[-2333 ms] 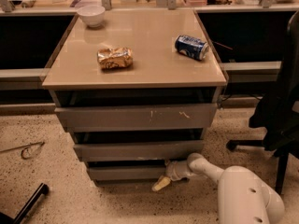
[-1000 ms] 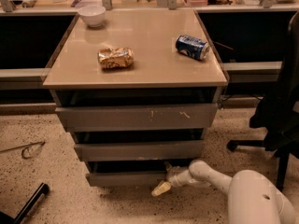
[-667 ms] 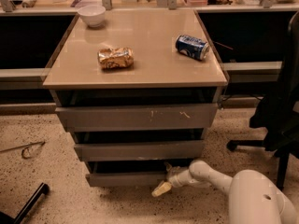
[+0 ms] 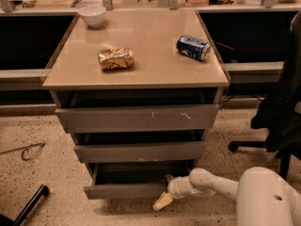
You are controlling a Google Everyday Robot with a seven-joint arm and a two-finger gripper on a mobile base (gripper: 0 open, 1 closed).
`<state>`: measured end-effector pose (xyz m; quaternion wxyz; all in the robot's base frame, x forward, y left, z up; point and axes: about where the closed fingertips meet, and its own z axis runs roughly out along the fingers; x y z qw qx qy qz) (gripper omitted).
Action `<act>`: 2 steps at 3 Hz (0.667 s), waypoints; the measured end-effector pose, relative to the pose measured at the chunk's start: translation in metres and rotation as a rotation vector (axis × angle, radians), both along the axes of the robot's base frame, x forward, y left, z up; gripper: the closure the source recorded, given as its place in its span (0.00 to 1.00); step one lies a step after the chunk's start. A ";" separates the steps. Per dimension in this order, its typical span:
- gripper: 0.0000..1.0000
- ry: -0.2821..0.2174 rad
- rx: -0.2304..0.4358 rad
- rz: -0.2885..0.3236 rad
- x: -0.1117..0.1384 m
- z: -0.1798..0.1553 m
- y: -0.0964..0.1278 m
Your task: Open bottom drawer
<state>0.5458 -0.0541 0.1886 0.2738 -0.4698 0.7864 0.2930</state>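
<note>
The end effector [image 4: 163,201] sits low at the right front corner of the partly-out bottom drawer [image 4: 124,190], its grip wide open.

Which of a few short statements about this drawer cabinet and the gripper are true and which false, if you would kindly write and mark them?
1. The bottom drawer stands partly open, its front further out than the middle drawer. True.
2. A blue soda can lies on its side on the cabinet top. True.
3. The gripper hovers above the cabinet top. False: it is low, at the right end of the bottom drawer's front.
4. The white bowl sits at the front right corner. False: it is at the back left.
5. The snack bag lies inside the bottom drawer. False: it lies on the cabinet top.
</note>
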 end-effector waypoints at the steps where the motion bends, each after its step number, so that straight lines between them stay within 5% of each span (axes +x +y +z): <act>1: 0.00 0.045 -0.008 0.022 -0.024 -0.002 0.008; 2: 0.00 0.045 -0.008 0.022 -0.024 -0.002 0.008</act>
